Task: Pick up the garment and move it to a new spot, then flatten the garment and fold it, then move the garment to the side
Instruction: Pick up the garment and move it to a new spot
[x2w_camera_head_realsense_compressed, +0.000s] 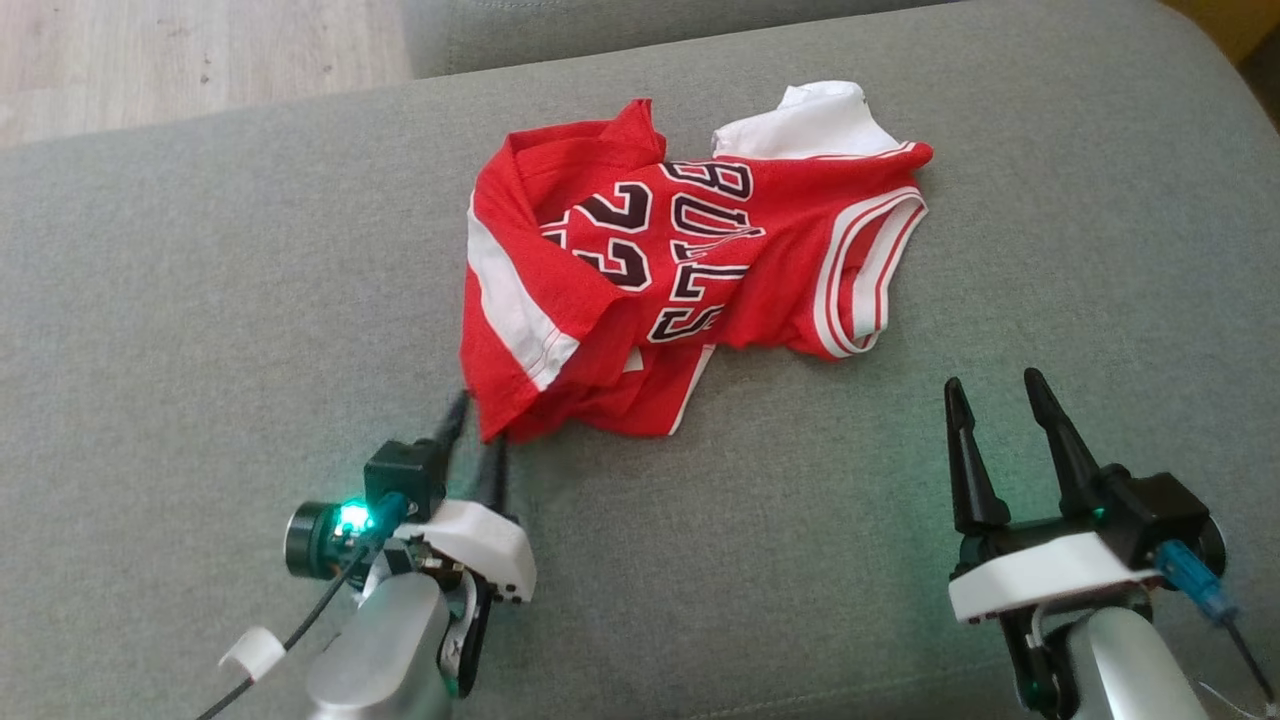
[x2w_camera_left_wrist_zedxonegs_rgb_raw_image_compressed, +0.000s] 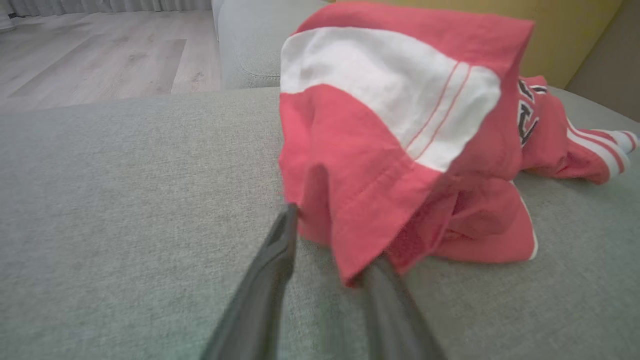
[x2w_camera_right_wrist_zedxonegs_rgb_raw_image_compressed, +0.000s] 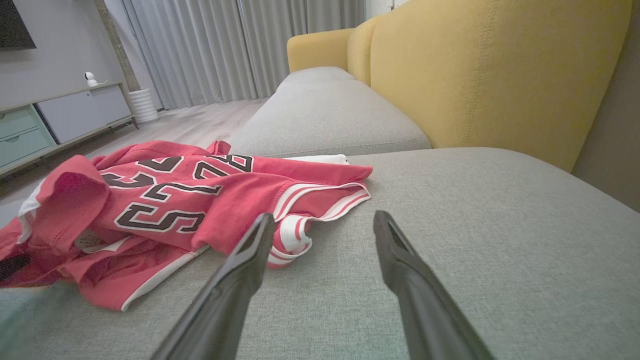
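Bracketing the near corner of the jersey (x2w_camera_head_realsense_compressed: 690, 250) for a lift

Probably to raise it off the sofa cushion (x2w_camera_head_realsense_compressed: 200, 300), the left fingers (x2w_camera_head_realsense_compressed: 494, 465) stand narrow either side of the hem corner; a firm pinch cannot be told. The right fingers (x2w_camera_head_realsense_compressed: 1060, 440) sit wide and empty, the jersey ahead-left of them. The left wrist view shows cloth between the fingers; the head view shows the whole crumpled spread.

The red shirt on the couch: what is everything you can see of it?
The shirt is a red sports jersey of thin, mesh-like cloth, with white bands, striped trim at the openings, and black, white-edged letters and the number 23. It lies crumpled and partly folded over itself on the grey couch cushion, with a white part showing at its far edge. Its near corner sits between the left pincer's fingers; whether they grip it is unclear. The right pincer stands open, apart from it.
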